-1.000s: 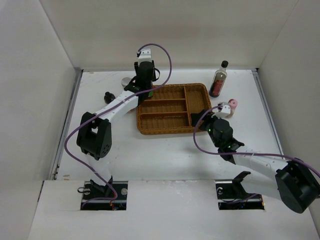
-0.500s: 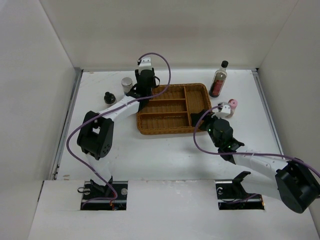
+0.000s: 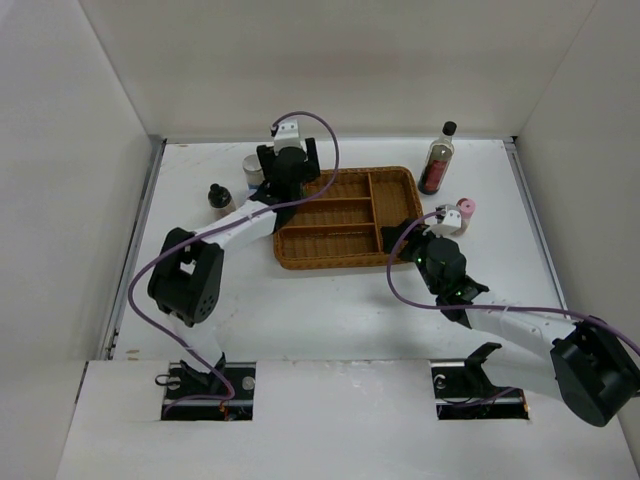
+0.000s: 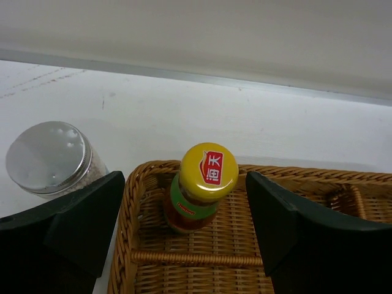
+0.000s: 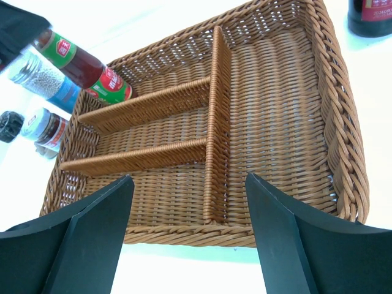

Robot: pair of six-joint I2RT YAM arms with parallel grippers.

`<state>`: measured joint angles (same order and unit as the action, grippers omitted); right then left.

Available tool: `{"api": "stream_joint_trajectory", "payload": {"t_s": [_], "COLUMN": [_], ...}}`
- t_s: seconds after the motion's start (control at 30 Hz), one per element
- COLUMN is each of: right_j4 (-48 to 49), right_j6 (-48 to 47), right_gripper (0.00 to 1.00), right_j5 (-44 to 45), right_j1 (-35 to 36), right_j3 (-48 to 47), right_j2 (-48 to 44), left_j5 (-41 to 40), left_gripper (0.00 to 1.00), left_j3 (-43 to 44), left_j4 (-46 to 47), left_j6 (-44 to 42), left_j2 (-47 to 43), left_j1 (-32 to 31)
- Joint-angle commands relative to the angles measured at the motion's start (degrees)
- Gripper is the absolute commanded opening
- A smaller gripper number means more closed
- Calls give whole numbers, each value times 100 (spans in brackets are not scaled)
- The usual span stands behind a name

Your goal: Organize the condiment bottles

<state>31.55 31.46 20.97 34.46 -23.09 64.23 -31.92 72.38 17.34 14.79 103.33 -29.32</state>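
The right hand [image 5: 188, 184] hovers wide open at the near right corner of the wicker tray [image 3: 330, 265]. At the far left corner, the left hand [image 4: 184, 180] has just spread wide off the yellow-capped bottle [image 4: 208, 168], which stands free in the far slot. The silver-lidded jar [image 4: 43, 156] waits on the counter [image 3: 300, 310] beside the rim.
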Motion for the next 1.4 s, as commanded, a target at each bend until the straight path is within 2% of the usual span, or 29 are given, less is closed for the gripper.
{"api": "stream_joint_trajectory", "payload": {"t_s": [0.0, 0.17, 0.3, 0.43, 0.53, 0.87, 1.23, 1.3, 1.37], "right_j4": [159, 185, 202, 141, 211, 115, 158, 80, 97], "right_j6": [44, 53, -9, 44, -35, 0, -27, -26, -70], "right_gripper": [80, 81, 81, 81, 82, 82, 84, 84, 84], "right_j5": [-58, -58, 3, -58, 3, -67, -58, -84, -32], "right_j1": [-40, -66, -40, -40, -40, -40, -40, -40, -40], "right_j3": [-248, -213, -214, -257, -240, -301, -275, -327, -328], "right_j2": [11, -16, -86, 37, 2, 99, 98, 143, 82], "left_j5": [-95, -235, -113, 589, 687, 591, 617, 617, 635], "left_gripper": [81, 81, 79, 78, 79, 79, 76, 73, 61], "left_j3": [-100, -540, -839, -358, 21, 724, 1006, 1033, 1041], "left_j4": [340, 261, -116, -1100, -1356, -1470, -1558, -1559, -1532], "left_j6": [-11, 59, 515, 789, 798, 745, 719, 719, 719], "left_j2": [-831, -1507, -1807, -1405, -983, -130, 354, 390, 425], "left_j1": [-34, 36, 360, 765, 941, 1258, 1442, 1451, 1478]}}
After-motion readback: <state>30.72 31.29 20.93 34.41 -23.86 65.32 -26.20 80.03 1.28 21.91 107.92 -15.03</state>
